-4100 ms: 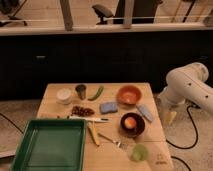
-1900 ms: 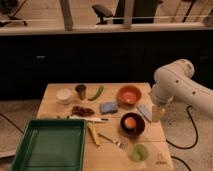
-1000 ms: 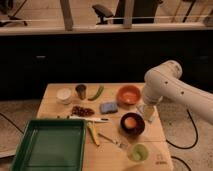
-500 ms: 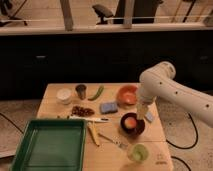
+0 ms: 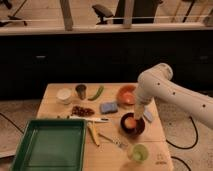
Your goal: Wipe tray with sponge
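While poised above the dark bowl (image 5: 143,130), holds tool (image 5: 137,114) spread apart and empty, likely readied for a top-down pinch on the round item inside that bowl. Leaves tray (image 5: 50,122) front-left, well apart, bare for wiping.

no legible text, label or number on any item; a small mark (image 5: 160,161) at the table's (image 5: 107,156) near right corner is unreadable. gripper (image 5: 138,114), fingers apart, hangs over the dark bowl (image 5: 133,126).
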Robot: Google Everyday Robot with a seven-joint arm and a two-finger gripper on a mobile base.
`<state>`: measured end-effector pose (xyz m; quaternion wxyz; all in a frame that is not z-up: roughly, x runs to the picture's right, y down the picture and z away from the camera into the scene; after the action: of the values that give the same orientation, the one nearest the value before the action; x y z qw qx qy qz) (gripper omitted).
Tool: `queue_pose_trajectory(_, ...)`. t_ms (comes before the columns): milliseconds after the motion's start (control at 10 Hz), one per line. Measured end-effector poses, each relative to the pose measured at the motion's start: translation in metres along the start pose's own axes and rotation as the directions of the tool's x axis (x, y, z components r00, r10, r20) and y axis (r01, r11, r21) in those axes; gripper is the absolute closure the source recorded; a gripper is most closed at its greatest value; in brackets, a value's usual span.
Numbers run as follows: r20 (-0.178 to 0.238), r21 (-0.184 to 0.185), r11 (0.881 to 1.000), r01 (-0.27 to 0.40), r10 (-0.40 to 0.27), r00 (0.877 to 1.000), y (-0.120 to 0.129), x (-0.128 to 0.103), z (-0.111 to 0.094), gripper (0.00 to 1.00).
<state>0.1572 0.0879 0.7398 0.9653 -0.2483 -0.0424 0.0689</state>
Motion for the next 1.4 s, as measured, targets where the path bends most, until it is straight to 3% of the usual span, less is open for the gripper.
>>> queue_pose_trajectory(1400,0.092,0.002,0.993,-0.121,0.120,0.989,-0.019,-0.031,0.037,0.20)
